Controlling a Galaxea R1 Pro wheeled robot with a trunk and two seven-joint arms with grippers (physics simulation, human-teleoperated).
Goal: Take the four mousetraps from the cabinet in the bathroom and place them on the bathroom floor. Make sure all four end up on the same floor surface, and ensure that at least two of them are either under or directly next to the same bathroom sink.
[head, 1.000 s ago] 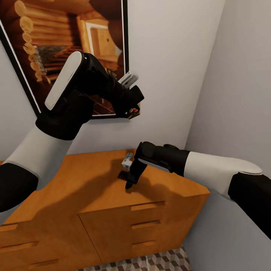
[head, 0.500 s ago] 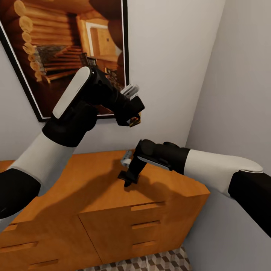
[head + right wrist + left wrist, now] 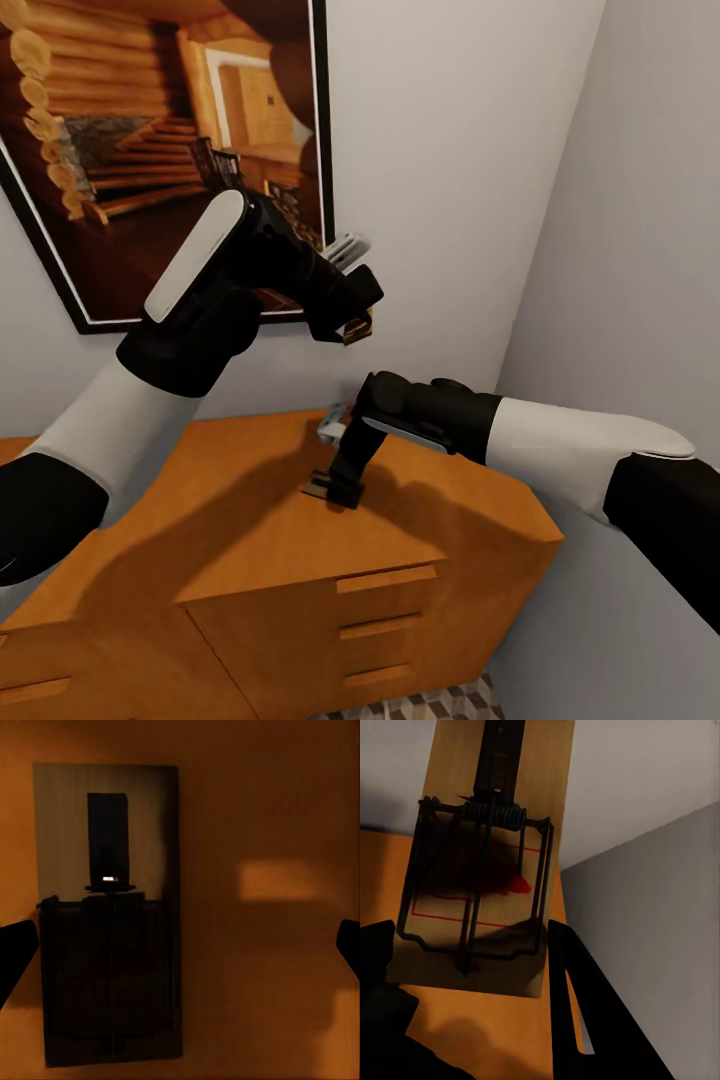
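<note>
We faced the cabinet (image 3: pixel 300 560), a wide orange-wood chest with drawers set into a corner below a framed picture (image 3: pixel 150 150). A strip of patterned floor (image 3: pixel 440 700) showed at the cabinet's foot.

Our left arm was raised well above the cabinet top. Its gripper (image 3: pixel 355 322) was clamped on a trap (image 3: pixel 484 870): the wooden board and wire spring sat between the dark fingers (image 3: pixel 585 1020), so that hand was full.

Our right gripper (image 3: pixel 335 488) pointed down at the cabinet top, its jaws spread wide with nothing between them. A second trap (image 3: pixel 109 915) lay flat on the cabinet top directly under it, shaded, nearer one fingertip than the other.

We judged the step to be picking this second trap. To do it well we would centre the jaws across the board's narrow width, lower until the tips nearly met the cabinet top, then close on the wood edges, not the spring wire.
</note>
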